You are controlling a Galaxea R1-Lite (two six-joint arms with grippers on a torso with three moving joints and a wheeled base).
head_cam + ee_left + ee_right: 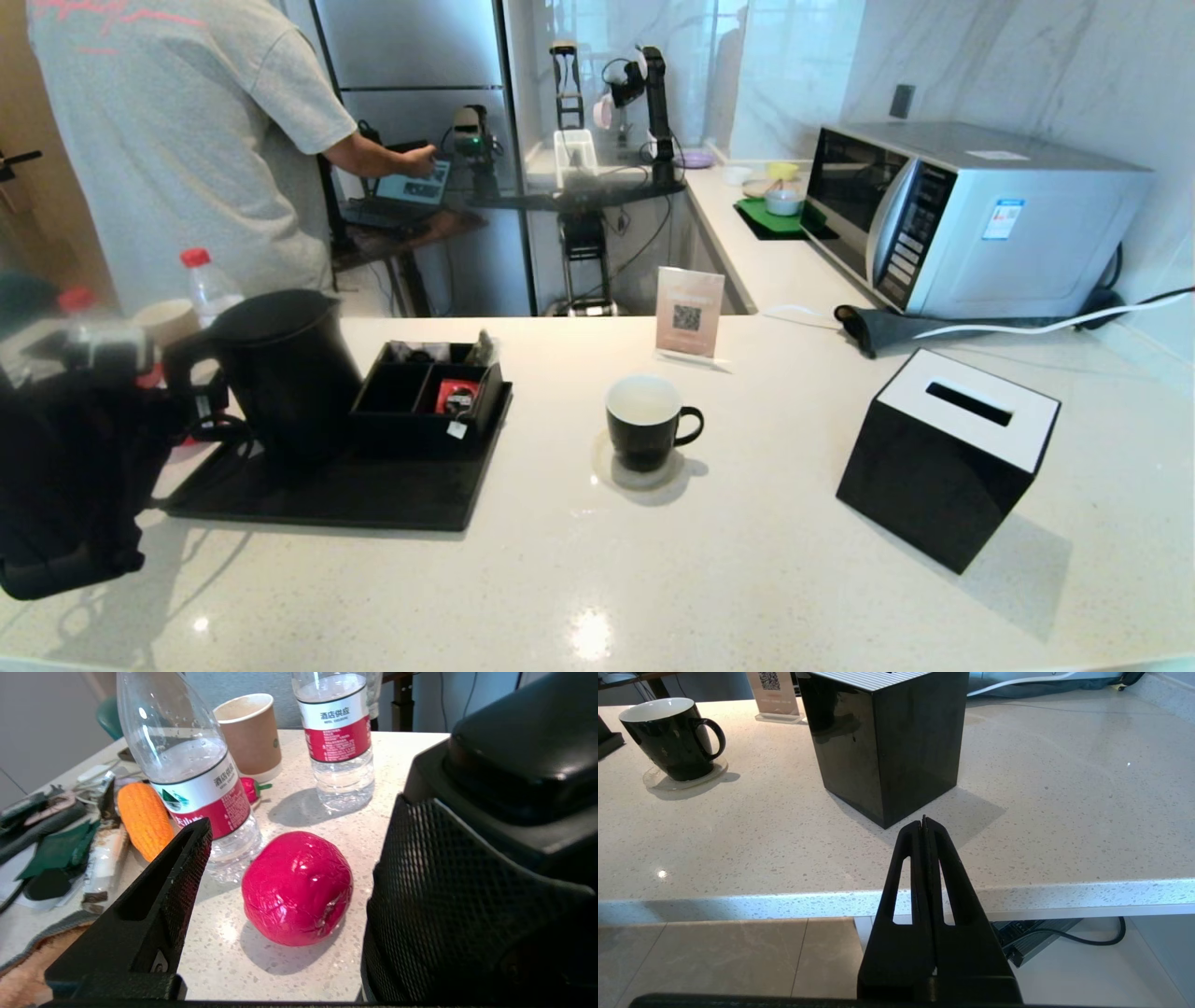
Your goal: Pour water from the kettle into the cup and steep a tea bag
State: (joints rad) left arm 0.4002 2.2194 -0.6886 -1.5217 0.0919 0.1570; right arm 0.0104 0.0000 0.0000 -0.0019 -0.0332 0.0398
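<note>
The matte black kettle [280, 373] stands on a black tray [373, 495] at the left of the counter, its loop handle towards my left arm. My left gripper [154, 373] hovers by that handle and is open [301, 816] with nothing between its fingers [177, 872]. The black cup [644, 420] with a white inside sits on a round coaster mid-counter, and it shows in the right wrist view too [668, 737]. A small pale tag [456, 429] of the tea bag hangs on the organiser's front. No water shows in the cup. My right gripper [924, 822] is shut and empty at the counter's front edge.
A black organiser box [429, 387] with a red packet shares the tray. Behind the kettle are water bottles [196, 774], a paper cup [250, 732], a red apple [296, 889] and toy corn [145, 816]. A black tissue box [948, 453], a microwave [971, 215] and a person [187, 140] are around.
</note>
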